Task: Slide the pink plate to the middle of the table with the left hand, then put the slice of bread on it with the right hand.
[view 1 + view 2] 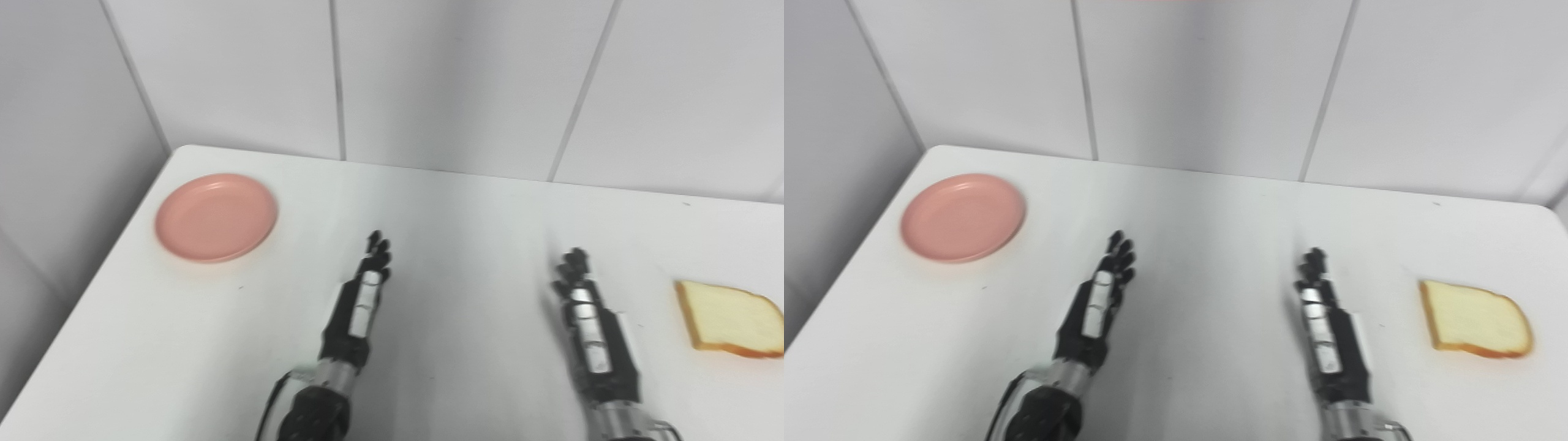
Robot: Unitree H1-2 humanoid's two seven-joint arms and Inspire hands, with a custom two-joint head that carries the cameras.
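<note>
The round pink plastic plate [215, 217] lies flat at the far left corner of the white desk [465, 220], near the left edge and well apart from both hands. The slice of white bread with a tan crust [1475, 320] lies flat near the right edge of the desk, to the right of the right hand and not touching it.

The left hand [1099, 300], black with a white panel on its back, extends forward over the middle-left area of the desk. Its fingers [1119, 251] are stretched out and close together, and they hold nothing.

The right hand [1323, 318], of the same build, extends forward over the middle-right area of the desk. Its fingers [1312, 262] are likewise stretched out and hold nothing.

The two hands lie roughly parallel, with bare desk surface between them. White wall panels [465, 79] with vertical seams stand behind the desk.
</note>
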